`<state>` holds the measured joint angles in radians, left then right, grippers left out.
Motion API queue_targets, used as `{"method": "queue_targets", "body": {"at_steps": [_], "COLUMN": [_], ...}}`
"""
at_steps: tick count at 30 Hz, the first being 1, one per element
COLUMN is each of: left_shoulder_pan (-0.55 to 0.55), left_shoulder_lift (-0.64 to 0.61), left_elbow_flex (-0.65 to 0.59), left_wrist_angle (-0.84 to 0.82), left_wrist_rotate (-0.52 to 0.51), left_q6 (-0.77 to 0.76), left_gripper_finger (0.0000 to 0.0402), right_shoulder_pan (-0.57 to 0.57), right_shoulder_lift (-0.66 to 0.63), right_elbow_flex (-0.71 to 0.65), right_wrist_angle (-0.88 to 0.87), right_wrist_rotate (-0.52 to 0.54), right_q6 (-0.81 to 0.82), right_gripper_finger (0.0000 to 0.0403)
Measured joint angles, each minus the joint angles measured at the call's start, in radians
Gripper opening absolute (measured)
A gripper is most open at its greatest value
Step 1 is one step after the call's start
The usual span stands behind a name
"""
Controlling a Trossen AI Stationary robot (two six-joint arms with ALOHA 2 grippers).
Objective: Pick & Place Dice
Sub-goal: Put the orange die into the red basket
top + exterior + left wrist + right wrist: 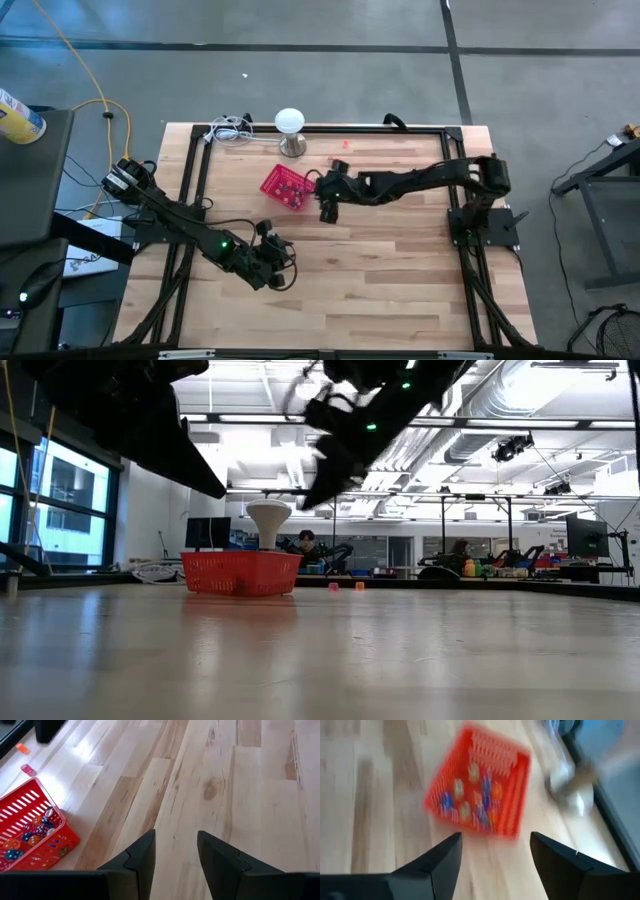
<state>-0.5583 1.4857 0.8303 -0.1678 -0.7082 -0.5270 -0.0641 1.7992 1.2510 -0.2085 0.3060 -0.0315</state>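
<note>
Right tool [327,210]: released, nothing between the fingers. In its own wrist view the two fingers stand well apart with bare counter [400,260] between them. It hangs just beside the red mesh basket [285,186], off the basket's corner on the side facing the right arm, and above the counter rather than on it.

Left tool [268,262]: fingers parted, grasping nothing; its wrist view shows only wood grain between them. It waits well apart from the basket, toward the near edge of the counter.

The dice: most lie inside the basket [477,800], a mixed heap of blue, orange and red pieces on its floor. Two strays remain outside: a pink die [26,769] and an orange die [20,748], lying close together on the counter beyond the basket's far side, near the base of the white mushroom-shaped lamp [289,123].

Governing relation: from the right tool, the strays [345,145] lie ahead toward the far rail, past the basket and slightly to the arm's own side of it. From the left tool the basket stands off to the left of the line to them. Judgement: the right arm is the nearer and has a clear line. Each die is far smaller than the finger gap and has no long axis, so approach angle matters little; centring over one die does.
</note>
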Motion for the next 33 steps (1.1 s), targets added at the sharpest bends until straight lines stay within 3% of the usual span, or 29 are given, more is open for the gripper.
{"method": "queue_targets", "body": {"at_steps": [4, 9, 17, 22, 28, 33], "left_shoulder_pan": [0.0, -0.001, -0.001, 0.011, 0.032, 0.046], "left_shoulder_lift": [0.0, 0.0, 0.0, 0.0, 0.0, 0.0], "left_elbow_flex": [-0.001, -0.004, -0.008, -0.008, -0.008, -0.008], "left_wrist_angle": [-0.015, -0.022, -0.024, -0.018, -0.012, -0.006], "left_wrist_rotate": [0.0, 0.0, 0.0, 0.0, -0.002, -0.002], "left_q6": [-0.001, -0.019, -0.019, -0.019, -0.019, -0.02], "left_gripper_finger": [0.0139, 0.0139, 0.0139, 0.0139, 0.0139, 0.0139], "right_shoulder_pan": [-0.032, -0.095, -0.242, -0.366, -0.437, -0.495], "right_shoulder_lift": [-0.064, -0.098, -0.093, -0.093, -0.092, -0.091], "right_elbow_flex": [-0.018, -0.108, -0.342, -0.328, -0.26, -0.152], "right_wrist_angle": [-0.146, -0.118, 0.307, 0.344, 0.309, 0.11], "right_wrist_rotate": [-0.061, -0.149, -0.235, -0.383, -0.392, -0.333], "right_q6": [0.076, 0.117, 0.117, 0.131, 0.063, 0.1], "right_gripper_finger": [0.0219, 0.0209, 0.0203, 0.0203, 0.0203, 0.0203]}}
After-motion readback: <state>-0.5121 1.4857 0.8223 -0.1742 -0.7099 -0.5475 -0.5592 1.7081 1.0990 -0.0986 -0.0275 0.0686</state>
